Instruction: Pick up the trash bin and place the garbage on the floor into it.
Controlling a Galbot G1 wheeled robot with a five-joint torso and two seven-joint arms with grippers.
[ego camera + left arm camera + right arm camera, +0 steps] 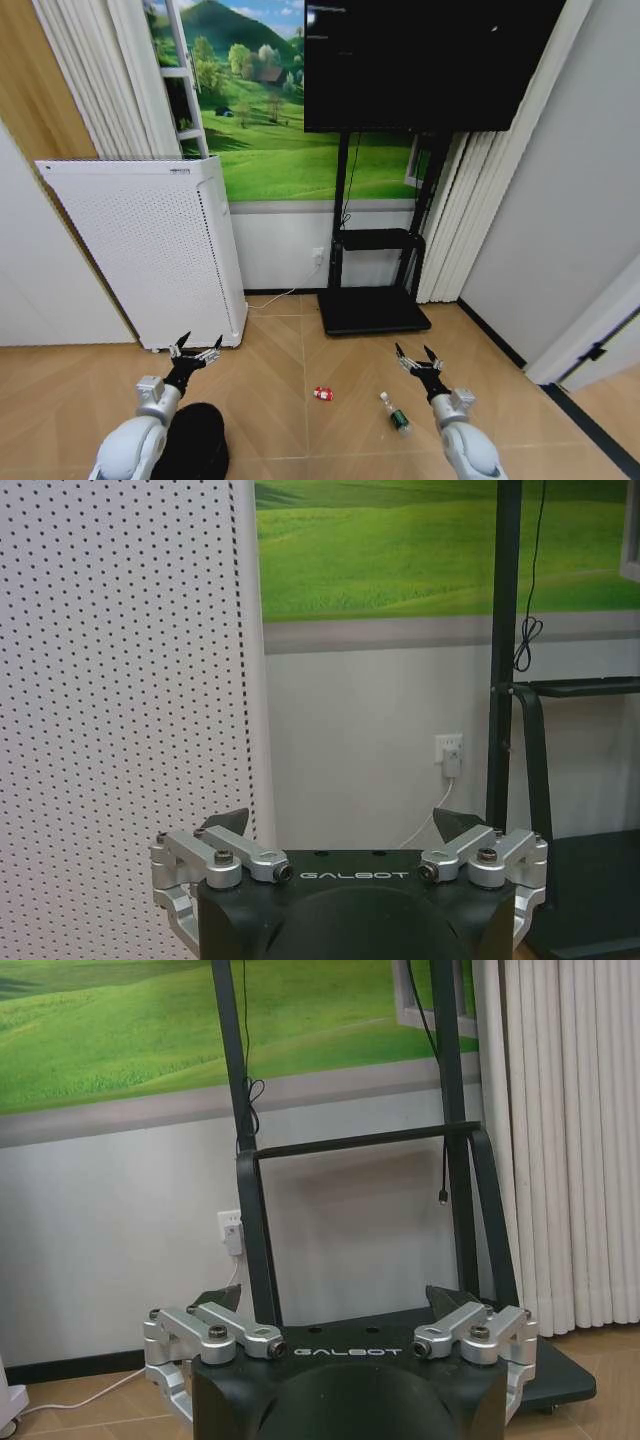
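The black trash bin (197, 442) stands on the floor (290, 345) at the lower left, partly behind my left arm. My left gripper (197, 352) hangs open and empty above and just beyond it, facing the wall (342, 825). A red-and-white wrapper (323, 393) lies on the parquet in the middle. A small green bottle (396, 414) with a white cap lies to its right. My right gripper (417, 357) is open and empty just right of the bottle, raised off the floor, pointing at the TV stand (333, 1300).
A tall white perforated appliance (150, 250) stands at the left against the wall, close to my left gripper (120, 680). A black TV stand (372, 308) with a screen (430, 60) is ahead. Curtains (570, 1140) hang at the right. A grey wall (570, 220) closes the right side.
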